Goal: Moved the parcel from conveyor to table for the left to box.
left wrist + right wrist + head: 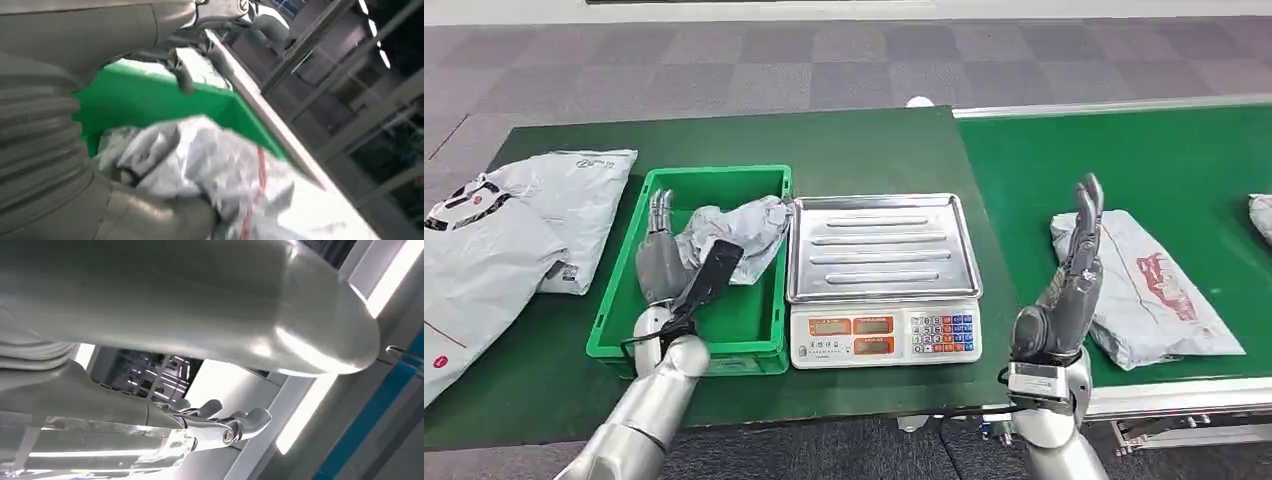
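The left hand (pixel 660 262) is reaching into the green plastic crate (pixel 758 318), fingers straight, touching the crumpled grey parcel (pixel 742 232) lying inside it. The right hand (pixel 1074 270) is hovering open and empty beside a flat grey parcel (pixel 1159 292) on the green conveyor belt (pixel 1124 160), right of the steel-topped scale (pixel 880 250).
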You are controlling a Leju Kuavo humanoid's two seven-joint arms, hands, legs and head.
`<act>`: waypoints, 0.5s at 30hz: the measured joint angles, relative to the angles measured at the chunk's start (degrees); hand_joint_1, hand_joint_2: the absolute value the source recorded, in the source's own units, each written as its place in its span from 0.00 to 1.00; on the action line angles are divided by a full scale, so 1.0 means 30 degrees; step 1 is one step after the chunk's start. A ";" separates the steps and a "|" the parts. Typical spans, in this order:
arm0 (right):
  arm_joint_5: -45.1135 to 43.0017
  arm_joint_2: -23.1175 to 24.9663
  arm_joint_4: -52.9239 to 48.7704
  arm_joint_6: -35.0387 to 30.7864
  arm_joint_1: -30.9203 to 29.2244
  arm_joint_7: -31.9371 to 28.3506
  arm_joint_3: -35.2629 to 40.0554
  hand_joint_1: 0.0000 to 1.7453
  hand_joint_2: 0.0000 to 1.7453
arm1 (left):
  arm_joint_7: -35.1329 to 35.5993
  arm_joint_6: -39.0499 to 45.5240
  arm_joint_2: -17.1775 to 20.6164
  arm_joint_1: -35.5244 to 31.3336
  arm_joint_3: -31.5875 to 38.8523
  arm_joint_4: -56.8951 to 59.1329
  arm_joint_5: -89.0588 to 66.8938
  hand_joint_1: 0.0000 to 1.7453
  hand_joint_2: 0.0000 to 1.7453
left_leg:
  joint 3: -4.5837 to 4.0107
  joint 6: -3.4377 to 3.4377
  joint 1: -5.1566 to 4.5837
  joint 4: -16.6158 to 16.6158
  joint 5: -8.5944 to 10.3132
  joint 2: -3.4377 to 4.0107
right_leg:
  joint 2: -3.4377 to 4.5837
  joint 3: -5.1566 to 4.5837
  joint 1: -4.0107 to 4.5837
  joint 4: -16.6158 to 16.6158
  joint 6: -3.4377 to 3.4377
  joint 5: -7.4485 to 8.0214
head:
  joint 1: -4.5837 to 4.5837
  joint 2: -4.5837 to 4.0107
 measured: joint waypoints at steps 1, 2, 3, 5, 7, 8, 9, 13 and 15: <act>0.0007 0.0007 0.0000 0.0000 0.0006 0.0000 0.0000 0.00 0.00 | -0.0015 0.0000 0.0000 0.0054 0.0058 -0.0122 0.0029 0.00 0.00 | -0.0002 -0.0002 0.0000 0.0000 -0.0002 0.0001 | 0.0000 -0.0005 0.0000 0.0000 -0.0001 -0.0001 | 0.0000 0.0000; 0.0007 0.0015 0.0000 0.0007 0.0012 0.0000 0.0000 0.00 0.00 | -0.0022 0.0000 0.0000 0.0088 0.0080 -0.0182 0.0044 0.00 0.00 | -0.0004 -0.0002 0.0000 0.0000 -0.0002 0.0003 | 0.0001 -0.0007 0.0000 0.0000 -0.0002 -0.0001 | 0.0000 -0.0007; 0.0007 0.0044 0.0000 0.0014 0.0027 0.0000 0.0000 0.00 0.00 | -0.0037 0.0000 -0.0007 0.0159 0.0153 -0.0349 0.0058 0.00 0.00 | -0.0008 -0.0003 0.0000 0.0000 -0.0003 0.0004 | 0.0002 -0.0011 0.0000 0.0000 -0.0002 -0.0001 | 0.0000 0.0000; 0.0007 0.0051 0.0000 0.0022 0.0028 0.0014 -0.0015 0.00 0.00 | -0.0214 0.0000 0.0000 0.0238 0.0246 -0.0609 0.0179 0.00 0.00 | -0.0017 -0.0002 0.0000 0.0000 -0.0003 0.0000 | -0.0001 -0.0016 0.0000 -0.0001 -0.0002 -0.0001 | 0.0000 0.0000; 0.0000 0.0058 0.0000 0.0044 0.0035 0.0072 -0.0051 0.00 0.00 | -0.1764 0.0007 -0.0187 0.0473 0.0690 -0.1177 0.1430 0.00 0.00 | -0.0017 -0.0003 0.0000 0.0000 -0.0003 0.0005 | 0.0003 -0.0021 0.0000 -0.0001 -0.0002 -0.0001 | 0.0000 -0.0007; -0.0043 0.0051 0.0000 0.0044 0.0042 0.0109 -0.0094 0.00 0.00 | -0.2856 0.0015 -0.0356 0.0641 0.1053 -0.1585 0.2196 0.00 0.00 | -0.0019 -0.0003 0.0000 0.0000 -0.0003 0.0007 | 0.0005 -0.0025 0.0001 -0.0001 -0.0002 -0.0001 | 0.0000 -0.0007; -0.0124 0.0058 0.0000 0.0044 0.0044 0.0131 -0.0153 0.00 0.00 | -0.3829 0.0022 -0.0511 0.0797 0.1444 -0.1982 0.2727 0.00 0.00 | -0.0020 -0.0003 0.0000 0.0000 -0.0003 0.0007 | 0.0005 -0.0025 0.0000 -0.0001 -0.0002 -0.0001 | 0.0000 -0.0007; -0.0489 0.0051 0.0029 0.0102 0.0042 0.0313 -0.0401 0.00 0.00 | -0.5159 0.0065 -0.0962 0.1404 0.2543 -0.3418 0.3250 0.00 0.00 | -0.0022 -0.0004 -0.0001 0.0000 -0.0009 0.0006 | 0.0005 -0.0026 0.0000 -0.0002 -0.0003 -0.0004 | 0.0000 -0.0007; -0.0641 0.0051 0.0110 0.0029 0.0035 0.0313 -0.0620 0.00 0.00 | -0.5560 0.0065 -0.1108 0.1815 0.2769 -0.4125 0.3293 0.00 0.00 | -0.0025 -0.0004 -0.0001 0.0000 -0.0009 0.0006 | 0.0004 -0.0028 0.0000 -0.0002 -0.0004 -0.0006 | 0.0000 0.0000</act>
